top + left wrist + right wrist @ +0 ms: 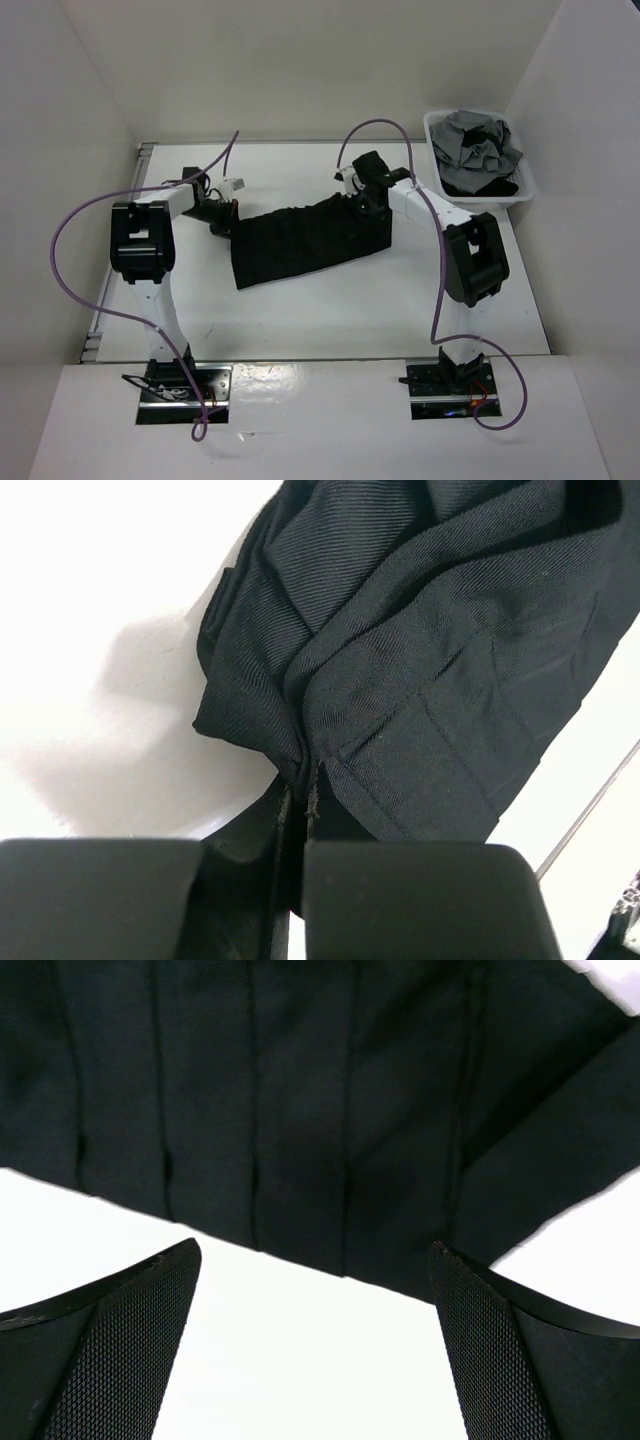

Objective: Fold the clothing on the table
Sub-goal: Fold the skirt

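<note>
Currently, left gripper (297, 815) clamps a thin edge of the clothing (420, 660); right gripper (312, 1260) hangs spread apart, so a one-sided lift could slip.

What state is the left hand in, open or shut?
Shut on the clothing: the left hand pinches a bunched fabric edge, its jaws pressed together.

White arms (165, 305) carry black joints (140, 245), purple cables (378, 122); right gripper (312, 1248) fingers (110, 1350) are mesh-textured.
</note>
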Robot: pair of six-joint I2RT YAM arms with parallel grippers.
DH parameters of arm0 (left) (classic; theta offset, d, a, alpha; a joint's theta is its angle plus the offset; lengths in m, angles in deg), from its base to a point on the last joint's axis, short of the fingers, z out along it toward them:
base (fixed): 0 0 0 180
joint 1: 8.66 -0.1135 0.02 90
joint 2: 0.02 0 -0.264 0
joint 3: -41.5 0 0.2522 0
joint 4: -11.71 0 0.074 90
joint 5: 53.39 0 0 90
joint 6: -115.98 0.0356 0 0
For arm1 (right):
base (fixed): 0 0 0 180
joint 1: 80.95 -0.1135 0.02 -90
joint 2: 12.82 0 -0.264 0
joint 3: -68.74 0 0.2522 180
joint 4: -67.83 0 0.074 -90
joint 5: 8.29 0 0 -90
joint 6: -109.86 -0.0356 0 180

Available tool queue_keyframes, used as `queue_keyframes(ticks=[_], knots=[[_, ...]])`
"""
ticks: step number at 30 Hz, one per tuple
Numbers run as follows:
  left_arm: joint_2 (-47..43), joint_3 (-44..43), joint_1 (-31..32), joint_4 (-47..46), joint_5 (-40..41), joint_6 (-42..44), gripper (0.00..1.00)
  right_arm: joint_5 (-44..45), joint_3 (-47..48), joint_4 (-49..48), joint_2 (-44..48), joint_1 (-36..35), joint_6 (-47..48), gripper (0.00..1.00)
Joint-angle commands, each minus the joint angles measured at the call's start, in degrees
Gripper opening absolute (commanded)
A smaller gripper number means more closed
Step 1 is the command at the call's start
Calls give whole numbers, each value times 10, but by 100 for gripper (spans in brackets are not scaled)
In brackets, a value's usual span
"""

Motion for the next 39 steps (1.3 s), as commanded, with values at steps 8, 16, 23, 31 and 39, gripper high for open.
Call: queue_keyframes(ticks=[8,16,23,31,39], knots=[[-15,60,-13,-39,34,-48,0,-168,-14,-17,-20,116,-9,98],[-26,79,-23,-39,40,-48,0,-202,-19,-22,-60,142,15,98],[-32,85,-23,-34,40,-43,0,-208,-37,-34,-77,179,26,98],[-37,90,-23,-34,45,-43,0,-208,-42,-39,-64,218,26,98],[-26,90,-23,-29,45,-37,0,-239,-37,-39,-97,218,31,98]])
